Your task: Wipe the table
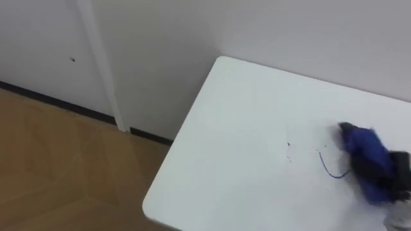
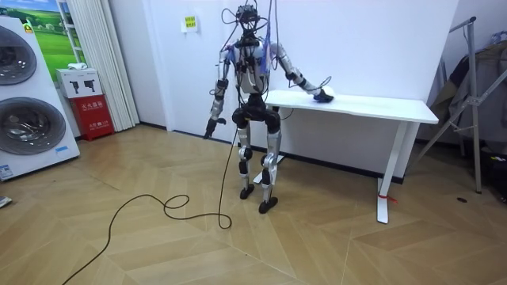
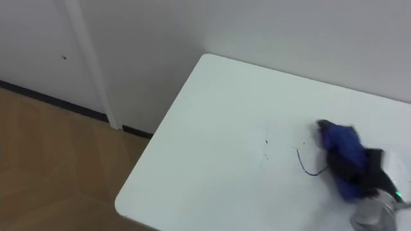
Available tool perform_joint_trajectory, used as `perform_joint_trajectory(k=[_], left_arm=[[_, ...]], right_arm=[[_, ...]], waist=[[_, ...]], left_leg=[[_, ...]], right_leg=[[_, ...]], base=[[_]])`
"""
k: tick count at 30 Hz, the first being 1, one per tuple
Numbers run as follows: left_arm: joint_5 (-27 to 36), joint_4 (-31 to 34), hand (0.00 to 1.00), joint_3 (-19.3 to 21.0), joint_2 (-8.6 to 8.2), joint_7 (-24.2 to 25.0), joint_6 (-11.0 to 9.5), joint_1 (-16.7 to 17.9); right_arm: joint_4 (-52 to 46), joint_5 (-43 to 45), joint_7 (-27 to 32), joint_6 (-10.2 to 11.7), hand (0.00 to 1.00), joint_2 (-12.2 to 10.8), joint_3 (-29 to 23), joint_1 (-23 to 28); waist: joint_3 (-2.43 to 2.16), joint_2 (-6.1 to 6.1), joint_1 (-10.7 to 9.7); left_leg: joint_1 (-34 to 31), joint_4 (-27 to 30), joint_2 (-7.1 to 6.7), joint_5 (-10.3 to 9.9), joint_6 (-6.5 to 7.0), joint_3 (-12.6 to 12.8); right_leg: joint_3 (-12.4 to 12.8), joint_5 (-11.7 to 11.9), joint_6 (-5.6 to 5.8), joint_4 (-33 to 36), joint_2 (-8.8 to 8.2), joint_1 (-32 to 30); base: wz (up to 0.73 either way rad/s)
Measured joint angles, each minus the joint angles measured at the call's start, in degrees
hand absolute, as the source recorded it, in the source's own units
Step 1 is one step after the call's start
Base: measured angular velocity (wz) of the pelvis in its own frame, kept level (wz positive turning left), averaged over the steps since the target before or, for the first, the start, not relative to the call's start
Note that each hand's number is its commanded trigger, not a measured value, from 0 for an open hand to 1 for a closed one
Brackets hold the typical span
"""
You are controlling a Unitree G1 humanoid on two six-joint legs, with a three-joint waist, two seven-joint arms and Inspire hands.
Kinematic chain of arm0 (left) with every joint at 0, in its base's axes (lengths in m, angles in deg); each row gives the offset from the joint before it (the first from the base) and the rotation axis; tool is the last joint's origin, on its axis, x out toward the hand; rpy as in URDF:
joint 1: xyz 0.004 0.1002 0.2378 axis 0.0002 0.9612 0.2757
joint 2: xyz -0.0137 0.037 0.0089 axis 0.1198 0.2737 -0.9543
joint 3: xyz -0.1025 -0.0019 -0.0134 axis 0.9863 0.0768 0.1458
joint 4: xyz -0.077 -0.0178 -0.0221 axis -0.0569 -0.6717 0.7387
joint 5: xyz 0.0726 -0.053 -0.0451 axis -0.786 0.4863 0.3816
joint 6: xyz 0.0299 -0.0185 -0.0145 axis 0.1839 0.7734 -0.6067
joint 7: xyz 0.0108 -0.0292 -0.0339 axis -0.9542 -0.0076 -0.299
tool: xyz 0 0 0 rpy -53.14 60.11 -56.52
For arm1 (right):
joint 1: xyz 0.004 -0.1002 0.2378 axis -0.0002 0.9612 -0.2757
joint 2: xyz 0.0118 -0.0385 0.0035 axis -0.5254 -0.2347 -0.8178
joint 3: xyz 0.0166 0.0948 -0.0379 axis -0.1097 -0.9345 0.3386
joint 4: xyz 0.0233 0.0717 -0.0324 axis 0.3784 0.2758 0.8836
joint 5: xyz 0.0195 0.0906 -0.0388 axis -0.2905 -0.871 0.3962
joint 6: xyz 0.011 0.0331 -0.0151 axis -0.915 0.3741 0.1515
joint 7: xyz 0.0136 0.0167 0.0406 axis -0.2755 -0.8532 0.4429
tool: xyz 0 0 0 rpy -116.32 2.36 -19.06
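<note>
A white table [image 1: 244, 128] runs in from the right, with its left corner near the wall. On it my right hand [image 1: 393, 168] lies over a crumpled blue cloth [image 1: 363, 144], dark fingers curled into the fabric. A thin curved blue pen line [image 1: 331, 170] and a few small dark specks [image 1: 288, 151] mark the tabletop just left of the cloth. In the room view I stand at the table's left end [image 2: 372, 105], right arm stretched out to the cloth [image 2: 323, 97], while my left hand [image 2: 210, 127] hangs by my side.
A pale wall with a dark skirting and a white vertical strip [image 1: 103, 64] stands behind the table. Wooden floor [image 1: 58, 167] lies to the left. The room view has washing machines [image 2: 28, 103], a red cabinet [image 2: 87, 103] and a metal rack [image 2: 475, 95].
</note>
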Motion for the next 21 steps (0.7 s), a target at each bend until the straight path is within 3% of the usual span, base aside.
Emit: perform_joint_trajectory(k=[3, 8, 11, 13, 15, 17, 18, 20, 21], left_arm=[[0.07, -0.01, 0.0, 1.62, 0.16, 0.35, -0.08, 0.4], [1.17, -0.02, 0.0, 1.08, 0.3, 1.29, -0.37, -1.76], [1.17, -0.15, 0.0, -1.09, 0.29, 1.3, -0.82, -3.19], [1.2, -0.15, 0.0, -3.08, 0.27, 1.31, -0.78, -4.2], [1.21, -0.14, 0.0, -5.58, 0.29, 1.49, -0.7, -5.29], [1.27, -0.14, 0.0, -6.65, 0.36, 1.87, -0.28, -5.65], [1.16, 0.1, 0.0, -7.25, 0.41, 2.56, -0.1, -5.75], [1.0, 1.27, 0.0, -8.03, 0.46, 3.64, 0.06, -6.52], [0.61, 1.79, 0.0, -8.43, 0.52, 3.94, -0.03, -6.54]], right_arm=[[0.73, -2.47, 0.17, 0.01, 1.0, 0.52, -3.84, 3.89], [0.27, -3.13, 0.13, -0.42, 1.0, 0.52, -3.75, 5.17], [-1.55, -0.61, 0.68, -3.21, 1.0, 0.43, -1.02, 3.3], [-3.94, 3.96, 0.95, -5.76, 1.0, 0.37, 1.35, 2.03], [-10.29, 11.3, -0.22, -9.69, 1.0, -1.02, 8.25, -0.86], [-17.83, 18.46, -3.02, -11.42, 1.0, -3.17, 15.61, -4.15], [-20.24, 22.06, -5.11, -10.77, 1.0, -4.39, 21.07, -7.97], [-20.87, 25.97, -7.89, -9.0, 1.0, -5.83, 24.84, -13.18], [-21.2, 27.7, -9.46, -8.72, 1.0, -6.6, 26.19, -15.75]], waist=[[0.31, -0.71, -0.84], [0.28, -0.96, -0.9], [0.5, -0.34, 0.47], [0.56, 0.3, 1.73], [0.62, 1.06, 5.09], [0.7, 1.38, 6.08], [1.04, 1.35, 6.36], [1.75, 1.12, 7.85], [1.75, 1.11, 9.55]], left_leg=[[0.2, 0.16, 0.27, -0.27, -0.19, -0.08], [-0.16, 1.23, 0.97, -0.48, -1.0, 0.26], [-0.01, 1.47, 1.42, -0.31, -1.27, 1.43], [-1.13, 2.35, 2.11, -0.45, -1.45, 2.32], [-2.05, 2.3, 3.31, 0.04, -2.21, 3.13], [-2.74, 1.91, 3.92, 0.53, -2.86, 3.05], [-2.85, 1.46, 4.08, 1.12, -3.2, 2.9], [-2.82, 0.39, 4.02, 1.99, -3.57, 2.18], [-2.92, -0.22, 3.77, 2.52, -3.67, 1.45]], right_leg=[[0.1, -0.01, 0.0, -0.2, 0.25, 0.28], [0.34, -0.01, -0.01, -0.18, 0.91, 0.3], [0.47, -0.18, -0.34, -0.21, 1.13, 0.27], [0.62, -0.33, -1.33, 0.07, 1.48, -0.89], [2.1, -0.6, -1.71, 0.18, 2.04, -3.34], [1.79, -0.57, -2.11, 1.0, 2.23, -4.93], [1.44, -0.57, -2.49, 1.12, 2.23, -5.34], [1.26, -0.73, -2.88, 0.95, 2.57, -5.44], [0.6, -0.71, -3.19, 0.66, 2.52, -5.44]], base=[[0.02], [-0.08], [-0.22], [-0.36], [-0.68], [-0.32], [0.04], [0.35], [0.4]])
